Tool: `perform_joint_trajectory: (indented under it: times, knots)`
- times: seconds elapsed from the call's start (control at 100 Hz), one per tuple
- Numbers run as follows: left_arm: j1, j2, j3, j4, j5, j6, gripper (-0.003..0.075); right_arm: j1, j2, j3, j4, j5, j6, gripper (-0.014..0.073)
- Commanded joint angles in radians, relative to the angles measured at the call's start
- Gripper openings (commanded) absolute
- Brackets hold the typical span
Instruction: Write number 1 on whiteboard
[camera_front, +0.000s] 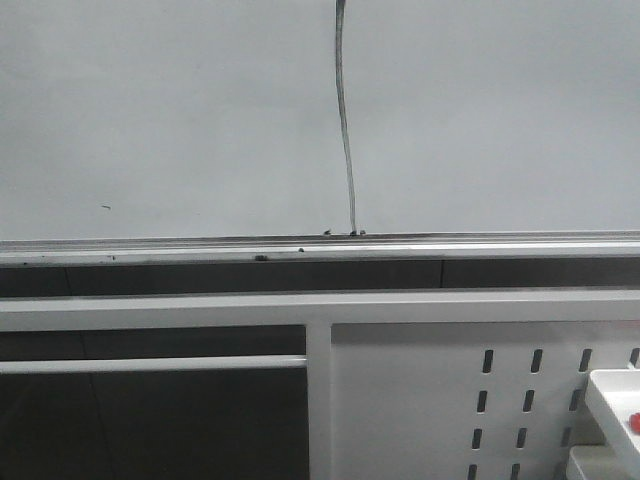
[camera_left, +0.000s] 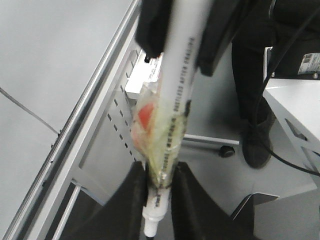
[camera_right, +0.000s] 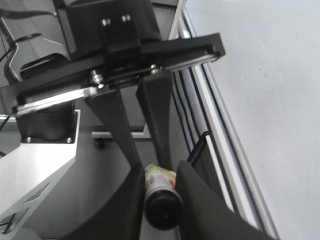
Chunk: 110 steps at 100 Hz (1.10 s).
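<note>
Whiteboard (camera_front: 180, 110) fills the upper part of the front view, pale grey-white, with a silver rail (camera_front: 320, 247) running along its lower edge. On it is a thin dark-grey line, slightly bowed, running from the top of the picture down to just above the rail, right of centre. Below the rail sits a white panel with slotted holes (camera_front: 440, 400). Neither arm appears in the front view. In the left wrist view, the left gripper (camera_left: 157, 192) clamps a white marker (camera_left: 175, 85) whose barrel is wrapped in yellowish tape, its tip poking out below the fingers. In the right wrist view, the right gripper (camera_right: 162, 192) pinches a dark cap (camera_right: 162, 202) between its fingers, beside the board.
</note>
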Motion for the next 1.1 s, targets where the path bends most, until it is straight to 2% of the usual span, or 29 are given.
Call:
perform_joint_trajectory:
  times: [0.0, 0.07, 0.12, 0.16, 0.23, 0.3, 0.38, 0.47, 0.49, 0.56, 0.74, 0.98, 1.09]
  knots:
    - [0.001, 0.003, -0.019, -0.056, -0.137, -0.028, -0.0020, 0.003, -0.010, -0.035, 0.022, -0.065, -0.008, 0.0337]
    - [0.001, 0.003, 0.003, -0.084, -0.182, -0.028, -0.0020, 0.003, -0.017, -0.035, 0.007, -0.089, -0.008, 0.0486]
    - [0.001, 0.003, 0.026, -0.105, -0.222, -0.028, -0.0020, -0.001, -0.035, -0.035, -0.014, -0.097, -0.008, 0.0529]
    - [0.001, 0.003, 0.043, -0.119, -0.267, -0.028, -0.0020, -0.009, -0.052, -0.035, -0.019, -0.099, -0.008, 0.0521]
    - [0.001, 0.003, 0.085, -0.159, -0.374, -0.028, -0.0020, -0.035, -0.095, -0.035, -0.019, -0.096, -0.004, 0.0474]
    - [0.001, 0.003, 0.131, -0.230, -0.517, -0.028, -0.0020, -0.064, -0.145, -0.026, -0.019, -0.090, 0.008, 0.0373]
    - [0.001, 0.014, 0.183, -0.338, -0.704, -0.028, -0.0020, -0.096, -0.215, -0.008, -0.019, -0.081, 0.015, 0.0178]
    - [0.001, 0.050, 0.212, -0.411, -0.833, -0.028, -0.0020, -0.128, -0.305, 0.042, -0.019, -0.080, 0.015, -0.0050]
    - [0.001, 0.064, 0.212, -0.421, -0.855, -0.028, -0.0020, -0.135, -0.325, 0.057, -0.019, -0.080, 0.015, -0.0077]
    - [0.001, 0.118, 0.214, -0.427, -0.906, -0.028, -0.0020, -0.159, -0.393, 0.116, -0.021, -0.080, 0.015, -0.0045]
    - [0.001, 0.268, 0.205, -0.427, -1.016, -0.047, -0.0020, -0.222, -0.523, 0.279, -0.021, -0.091, 0.041, -0.0049]
    - [0.001, 0.418, 0.205, -0.400, -1.273, -0.276, -0.0019, -0.271, -0.583, 0.407, -0.019, -0.118, 0.087, -0.0049]
    - [0.001, 0.464, 0.205, -0.282, -1.325, -0.331, -0.0019, -0.271, -0.585, 0.427, -0.012, -0.123, 0.087, -0.0049]
